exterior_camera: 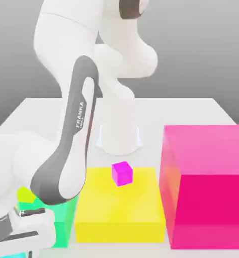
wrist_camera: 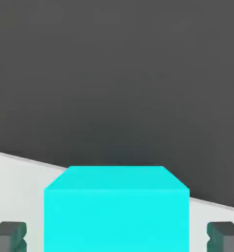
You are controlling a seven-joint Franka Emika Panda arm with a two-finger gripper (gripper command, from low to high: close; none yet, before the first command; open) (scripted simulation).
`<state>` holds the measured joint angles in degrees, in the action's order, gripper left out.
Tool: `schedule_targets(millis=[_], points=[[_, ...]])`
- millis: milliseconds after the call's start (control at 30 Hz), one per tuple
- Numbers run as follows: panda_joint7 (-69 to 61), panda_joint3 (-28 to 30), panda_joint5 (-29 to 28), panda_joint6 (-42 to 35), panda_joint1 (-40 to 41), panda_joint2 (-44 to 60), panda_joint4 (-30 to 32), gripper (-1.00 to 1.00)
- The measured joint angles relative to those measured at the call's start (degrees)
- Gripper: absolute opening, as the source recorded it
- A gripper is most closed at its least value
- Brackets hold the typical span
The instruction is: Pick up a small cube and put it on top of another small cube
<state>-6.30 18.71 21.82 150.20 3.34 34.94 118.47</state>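
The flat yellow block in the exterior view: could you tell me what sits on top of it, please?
A small magenta-purple cube rests on the flat yellow block, near its far edge. The robot arm covers the block's far corner on the exterior view's left.

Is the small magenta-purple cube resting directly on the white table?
No, in the exterior view the small magenta-purple cube sits on top of the large flat yellow block, not on the white table.
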Motion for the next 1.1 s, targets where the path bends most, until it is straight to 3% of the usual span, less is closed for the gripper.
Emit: schedule_targets(millis=[133, 267, 667, 1100], points=[[-0.1, -0.2, 0.1, 0.2, 0.2, 0.3, -0.1, -1.0], [2.2, 2.9, -2.9, -4.8, -2.4, -6.6, 2.1, -1.0], [8.7, 1.1, -2.5, -11.6, -8.3, -26.5, 18.9, -1.0], [24.0, -6.3, -14.8, -14.4, -10.4, -52.8, 38.5, -1.0]])
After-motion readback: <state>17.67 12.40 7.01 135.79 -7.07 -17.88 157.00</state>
